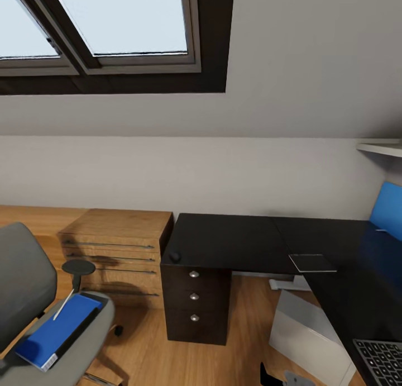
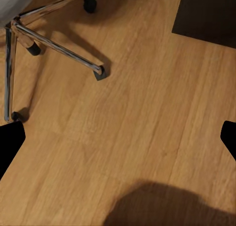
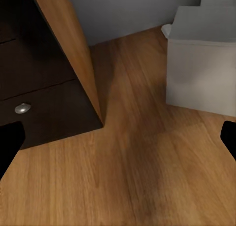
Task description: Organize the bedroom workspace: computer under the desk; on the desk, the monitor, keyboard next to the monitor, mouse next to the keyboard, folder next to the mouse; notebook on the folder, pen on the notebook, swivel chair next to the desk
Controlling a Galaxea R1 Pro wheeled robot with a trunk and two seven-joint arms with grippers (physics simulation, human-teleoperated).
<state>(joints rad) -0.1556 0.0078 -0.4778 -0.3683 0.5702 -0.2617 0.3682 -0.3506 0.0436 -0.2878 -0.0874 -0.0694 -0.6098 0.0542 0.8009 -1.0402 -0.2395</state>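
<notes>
Head view: folder [image 1: 54, 333] lies on the chair [image 1: 33, 296] seat at lower left with a white pen [image 1: 64, 305] on top; the black desk [image 1: 234, 238] carries the mouse [image 1: 175, 257] at its left edge over the drawers [image 1: 194, 296], the notebook [image 1: 311, 262] at the corner, the keyboard [image 1: 382, 361] at lower right and the blue monitor [image 1: 388, 210] at far right. Computer [image 1: 310, 333] stands on the floor under the desk, wood cabinet [image 1: 120, 252] just left of the desk. Left gripper [image 2: 118, 137] hangs over bare floor [image 2: 147, 127] near the chair base, right gripper [image 3: 118, 137] over floor between drawers and computer, both released, fingertips spread wide, holding nothing.
</notes>
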